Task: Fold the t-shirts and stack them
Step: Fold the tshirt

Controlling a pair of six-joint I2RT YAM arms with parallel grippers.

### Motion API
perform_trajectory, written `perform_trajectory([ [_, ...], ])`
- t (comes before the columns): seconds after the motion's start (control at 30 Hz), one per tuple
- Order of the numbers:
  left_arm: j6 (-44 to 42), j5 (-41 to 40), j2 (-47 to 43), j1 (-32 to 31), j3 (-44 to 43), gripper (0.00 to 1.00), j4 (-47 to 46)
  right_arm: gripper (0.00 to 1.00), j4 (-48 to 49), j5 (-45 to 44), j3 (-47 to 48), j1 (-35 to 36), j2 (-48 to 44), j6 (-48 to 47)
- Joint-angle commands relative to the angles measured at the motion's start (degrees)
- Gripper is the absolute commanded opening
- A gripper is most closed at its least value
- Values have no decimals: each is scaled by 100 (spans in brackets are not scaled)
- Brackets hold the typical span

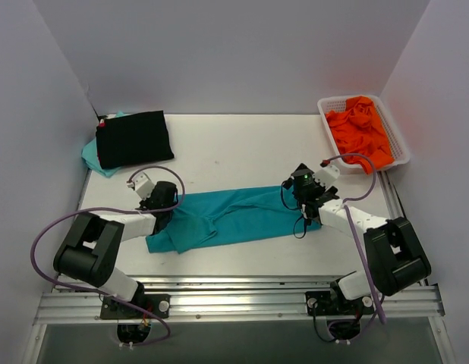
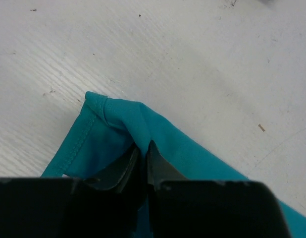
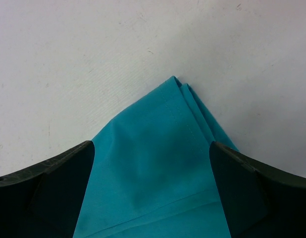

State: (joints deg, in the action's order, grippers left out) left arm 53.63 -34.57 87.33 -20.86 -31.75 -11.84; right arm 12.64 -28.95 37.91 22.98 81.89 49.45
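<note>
A teal t-shirt (image 1: 234, 216) lies folded into a long strip across the middle of the table. My left gripper (image 1: 165, 199) is at its left end, shut on a pinch of the teal cloth (image 2: 138, 129) near a hemmed corner. My right gripper (image 1: 306, 191) is at the strip's right end, open, its fingers (image 3: 49, 188) spread either side of a folded corner of the shirt (image 3: 153, 163). A folded black t-shirt (image 1: 133, 138) lies on another teal one (image 1: 94, 158) at the back left. Orange t-shirts (image 1: 361, 129) fill the basket.
A white mesh basket (image 1: 399, 136) stands at the back right corner. White walls close in the table on the left, back and right. The arm bases and a metal rail (image 1: 234, 303) run along the near edge.
</note>
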Motion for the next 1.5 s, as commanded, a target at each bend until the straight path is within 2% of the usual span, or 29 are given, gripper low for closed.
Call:
perform_trajectory([
  [0.0,16,266,267,65,-332,13,-196,94,185,38,85,109,-6,47],
  [0.07,34,257,328,65,-411,6,-170,82,335,196,-46,215,-41,117],
  [0.1,25,266,337,82,-437,4,-187,62,396,258,-108,337,-76,170],
  [0.17,-1,275,381,109,-551,2,-179,35,581,311,-310,443,-76,275],
  [0.2,-10,284,416,135,-604,2,-144,13,625,337,-363,479,-50,310],
  [0.23,-27,345,469,161,-657,2,-152,3,669,372,-407,488,-7,337],
  [0.27,-71,371,513,170,-710,2,-161,0,652,372,-468,488,90,372],
  [0.47,-299,600,1013,267,-1456,2,-82,0,757,338,-767,532,380,592],
  [0.63,-528,925,1706,355,-2570,2,190,0,792,337,-925,628,574,732],
  [0.73,-704,1232,2172,416,-3186,2,462,0,897,364,-1119,1031,688,899],
  [0.83,-880,1531,2769,486,-4170,2,840,0,1011,285,-1356,1734,846,1276],
  [0.93,-1073,1882,3428,566,-5207,2,1218,0,1161,136,-1540,2665,1171,1856],
  [1.0,-1143,2076,3772,618,-6112,2,1796,0,1153,83,-1515,3349,1601,2313],
  [1.07,-1284,2392,4308,636,-6780,2,2114,0,1170,12,-1314,3790,2135,2551],
  [1.13,-1381,2603,4816,636,-7808,2,2553,0,1004,-49,-1033,4439,2567,2850],
  [1.23,-1548,2823,5572,636,-9381,2,3326,0,582,-155,-260,4995,3428,3061],
  [1.3,-1680,3052,5987,636,-10207,2,3887,0,154,-172,318,5321,3869,3036],
  [1.33,-1758,3174,6450,636,-11133,2,4108,0,29,-225,470,5452,3922,2940],
  [1.37,-1776,3315,6716,636,-11647,2,4580,0,-51,-303,707,5523,3957,2860],
  [1.43,-1777,3403,7260,645,-12736,2,4865,0,-104,-488,910,5699,3940,2502],
  [1.47,-1777,3656,7324,671,-12803,2,4736,0,-139,-576,1033,5891,3966,2395],
])
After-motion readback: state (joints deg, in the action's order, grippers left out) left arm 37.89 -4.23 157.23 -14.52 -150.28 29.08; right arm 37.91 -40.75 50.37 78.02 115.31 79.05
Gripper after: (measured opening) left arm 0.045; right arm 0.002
